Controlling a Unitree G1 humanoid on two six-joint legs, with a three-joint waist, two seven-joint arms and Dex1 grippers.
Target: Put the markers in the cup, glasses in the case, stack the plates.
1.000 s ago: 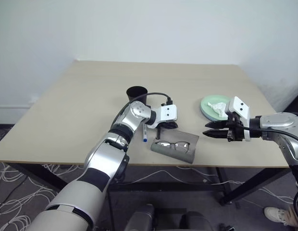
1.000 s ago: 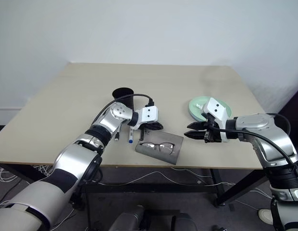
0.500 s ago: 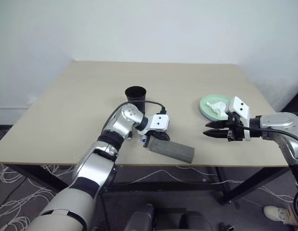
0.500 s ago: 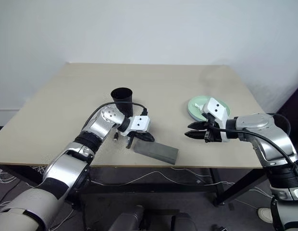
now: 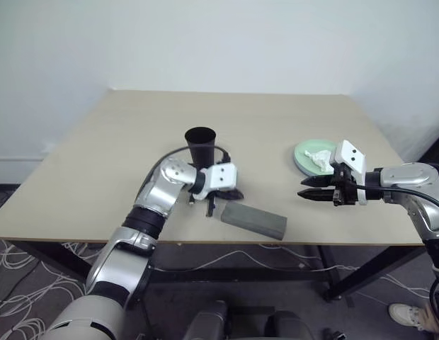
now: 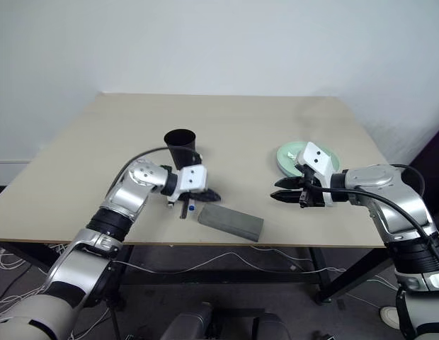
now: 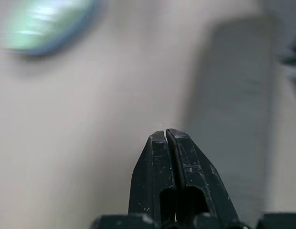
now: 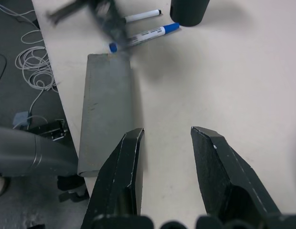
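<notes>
Case (image 5: 253,220) closed; next the markers (image 8: 147,33), lying btwn case and cup (image 5: 201,144). Left gripper (image 7: 166,138) pinched shut, empty: open before descending. Right gripper (image 8: 167,143) partly open, empty.

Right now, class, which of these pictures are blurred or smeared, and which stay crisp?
Left wrist view: the grey case and the plates are soft smears, while the shut left gripper is crisp. Right wrist view: the markers and open right gripper are sharp, but a dark shape beside the markers is streaked. Both eye views are evenly lit and sharp.
</notes>
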